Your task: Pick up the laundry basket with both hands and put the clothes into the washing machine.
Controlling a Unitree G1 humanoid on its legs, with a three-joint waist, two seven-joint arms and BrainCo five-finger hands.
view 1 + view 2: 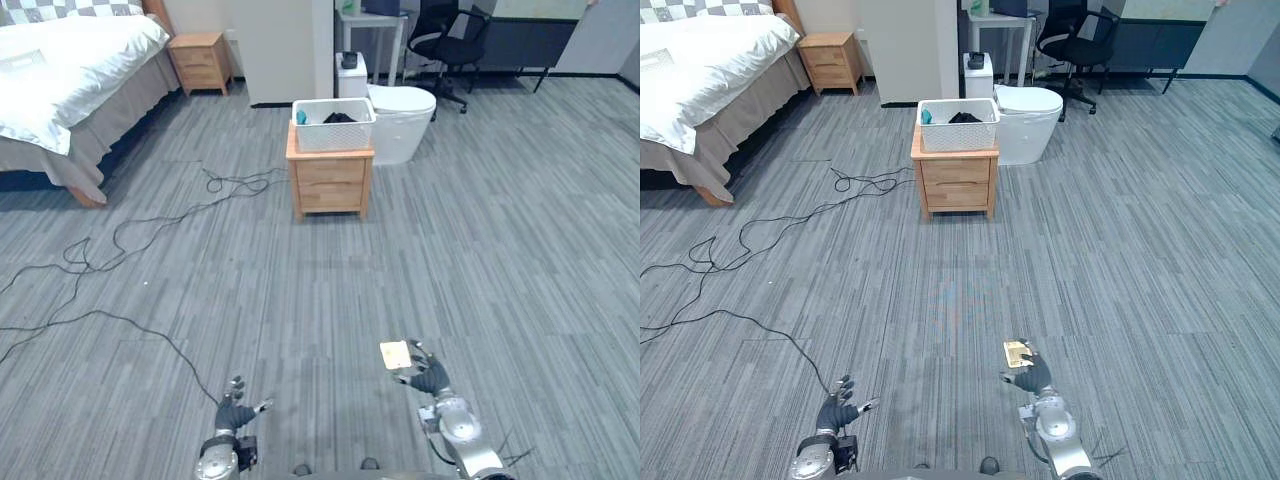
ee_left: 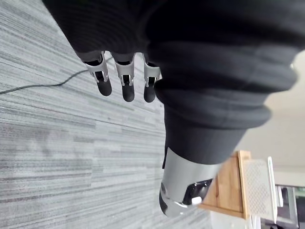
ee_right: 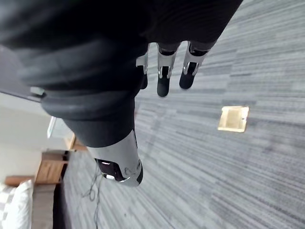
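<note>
Nearest me, both hands hang low over the floor (image 1: 300, 290). The left robot hand (image 1: 236, 408) has its fingers loosely spread and is empty. The right robot hand (image 1: 427, 378) is the same, fingers relaxed and nothing in them. Just beside the right one a small brass-coloured floor plate (image 1: 396, 354) sits flush in the grey carpet, which has a short pile and a striped plank-like pattern.

The laundry basket (image 1: 333, 128) is well away from me, across open carpet. It stands on a small wooden bench (image 1: 330, 185) with two drawer fronts. It is a white rectangular tub with perforated walls and a solid rim, probably light, slightly flexible plastic. Dark clothes (image 1: 339, 118) lie in it, with a teal scrap (image 1: 301, 117) at one corner.

I take the step in hand to be the approach, as nothing is within reach yet. I would walk straight up and stop square to the bench. Then I would bring both hands up level, one to each short end of the basket, and hook the fingers under the rim. The walls may bow if I press on them. An even lift should keep the load from sliding.

Just behind the bench stands a smooth, rounded white fixture (image 1: 405, 125), which I take to be a toilet. Far left is a bed (image 1: 70, 60) with white bedding.
</note>
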